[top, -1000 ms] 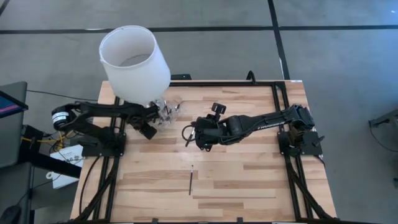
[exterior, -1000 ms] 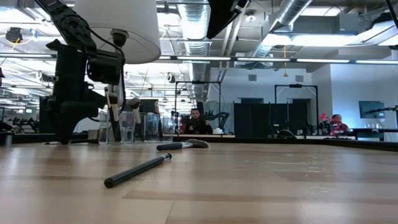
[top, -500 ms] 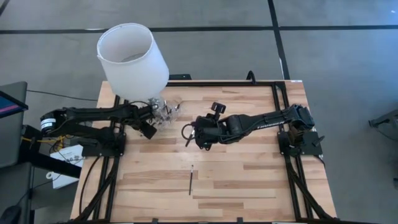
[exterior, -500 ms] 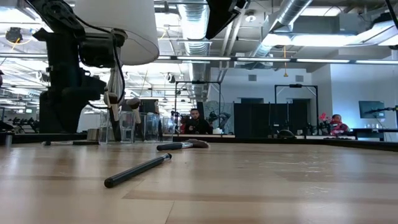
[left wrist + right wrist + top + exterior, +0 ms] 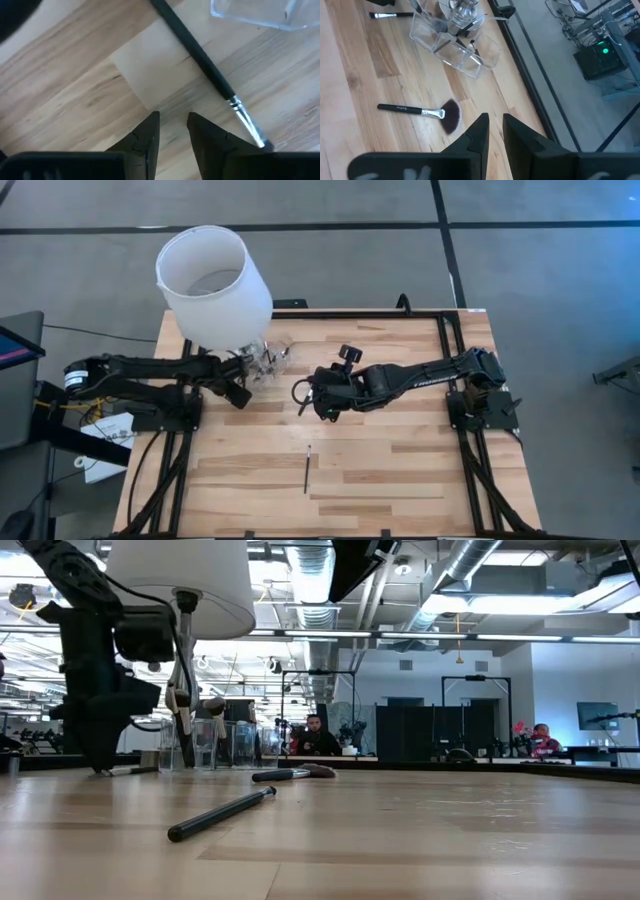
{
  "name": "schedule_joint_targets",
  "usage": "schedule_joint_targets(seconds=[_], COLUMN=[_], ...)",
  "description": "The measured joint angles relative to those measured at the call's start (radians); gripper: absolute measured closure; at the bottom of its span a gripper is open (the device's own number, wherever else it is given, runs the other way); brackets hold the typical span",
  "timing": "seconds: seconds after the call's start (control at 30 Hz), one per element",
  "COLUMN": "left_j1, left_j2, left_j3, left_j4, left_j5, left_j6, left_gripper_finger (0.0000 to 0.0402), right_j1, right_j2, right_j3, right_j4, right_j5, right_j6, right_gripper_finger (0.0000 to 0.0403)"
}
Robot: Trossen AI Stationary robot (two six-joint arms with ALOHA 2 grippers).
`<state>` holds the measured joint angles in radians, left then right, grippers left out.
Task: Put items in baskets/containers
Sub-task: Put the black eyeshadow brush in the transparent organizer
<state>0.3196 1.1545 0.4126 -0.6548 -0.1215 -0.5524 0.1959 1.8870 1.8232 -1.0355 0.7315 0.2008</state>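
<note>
Makeup brushes are seen in the high view at separate places on the wooden table (image 5: 400, 470): one thin brush (image 5: 306, 471) lies alone near the middle of the near half, and a fan brush (image 5: 299, 393) lies just beside the right gripper (image 5: 318, 402), while a clear container (image 5: 268, 360) stands at the foot of the white lamp (image 5: 213, 285) at the far left. The left gripper (image 5: 238, 391) is positioned low beside that container; the right arm is extended toward the table's centre. In the low view, a black-handled brush (image 5: 222, 813) lies in the foreground and the fan brush (image 5: 293, 774) lies farther back, and clear compartments (image 5: 215, 744) stand by the lamp stem with the left arm (image 5: 95, 690) beside them. A seated person (image 5: 317, 736) is visible in the room behind. In the left wrist view, the left gripper (image 5: 172, 131) is shown with a narrow gap between its fingers, nothing held, directly above bare wood; a silver-ferruled brush (image 5: 210, 75) lies just beside them and a clear container edge (image 5: 260, 12) is near. In the right wrist view, the right gripper (image 5: 494, 131) is likewise nearly closed and empty, above the table; the fan brush (image 5: 422, 112) lies ahead, and the clear divided organiser (image 5: 455, 42) holds several brushes.
</note>
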Motion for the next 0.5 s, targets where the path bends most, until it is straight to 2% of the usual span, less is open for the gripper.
schedule_joint_targets(seconds=[0.27,0.5], left_j1=[-0.083,-0.178], left_j2=[-0.105,-0.069], left_j3=[-0.003,-0.001], left_j4=[0.054,0.12], left_j5=[-0.006,-0.034], left_j6=[-0.11,-0.206], left_gripper_finger=[0.0299,0.0299], right_j1=[0.0,0.0], right_j2=[0.0,0.0], right_j3=[0.0,0.0], right_j4=[0.005,0.01], right_j5=[-0.003,-0.003], right_j6=[0.0,0.0], right_gripper_finger=[0.0356,0.0356])
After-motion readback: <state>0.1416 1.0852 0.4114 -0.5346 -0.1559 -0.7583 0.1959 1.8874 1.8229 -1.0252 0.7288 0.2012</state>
